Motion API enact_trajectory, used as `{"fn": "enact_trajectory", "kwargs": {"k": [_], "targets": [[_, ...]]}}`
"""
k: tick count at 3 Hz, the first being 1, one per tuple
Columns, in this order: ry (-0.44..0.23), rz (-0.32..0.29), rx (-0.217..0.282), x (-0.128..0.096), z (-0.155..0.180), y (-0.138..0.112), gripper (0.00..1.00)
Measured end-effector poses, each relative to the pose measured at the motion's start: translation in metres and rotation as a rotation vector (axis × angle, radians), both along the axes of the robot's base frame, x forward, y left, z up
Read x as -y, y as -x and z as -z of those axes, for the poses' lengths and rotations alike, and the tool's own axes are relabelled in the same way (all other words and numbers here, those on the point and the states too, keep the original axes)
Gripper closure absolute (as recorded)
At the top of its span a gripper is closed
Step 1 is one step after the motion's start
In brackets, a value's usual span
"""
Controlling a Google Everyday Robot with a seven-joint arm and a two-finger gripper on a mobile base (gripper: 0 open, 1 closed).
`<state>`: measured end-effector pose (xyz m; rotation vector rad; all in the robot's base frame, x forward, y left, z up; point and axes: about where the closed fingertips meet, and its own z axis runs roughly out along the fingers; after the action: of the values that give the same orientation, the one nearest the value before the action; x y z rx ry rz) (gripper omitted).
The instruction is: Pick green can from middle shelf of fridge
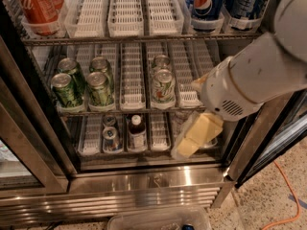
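Several dark green cans stand in the left two lanes of the middle shelf [132, 110]; the front ones are the green can [65, 90] and a second one [100, 88], with more behind them. Two paler whitish-green cans [163, 85] stand in a lane to the right. My gripper [194, 137], pale yellow, hangs from the white arm [254, 75] at the right. It sits in front of the lower shelf's right end, well right of and below the green cans, and holds nothing that I can see.
The top rack holds red cans [36, 6] at left and blue cans [207, 4] at right. The lower rack holds small bottles [136, 131] and a can [110, 138]. Dark door frames [29, 123] flank the opening. A ribbed steel base [144, 195] lies below and an orange cable [283, 186] on the floor at right.
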<state>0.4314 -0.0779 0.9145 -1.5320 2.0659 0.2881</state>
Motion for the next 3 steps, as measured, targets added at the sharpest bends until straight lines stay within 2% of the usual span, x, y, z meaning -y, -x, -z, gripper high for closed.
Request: {"fn": "enact_trajectory", "kwargs": {"k": [1, 2, 3], "targets": [[-0.102, 0.031, -0.007, -0.032, 0.022, -0.004, 0.00], [-0.187, 0.012, 0.011, -0.070, 0.038, -0.006, 0.00], [-0.232, -0.011, 0.012, -0.108, 0.059, -0.011, 0.00]]}}
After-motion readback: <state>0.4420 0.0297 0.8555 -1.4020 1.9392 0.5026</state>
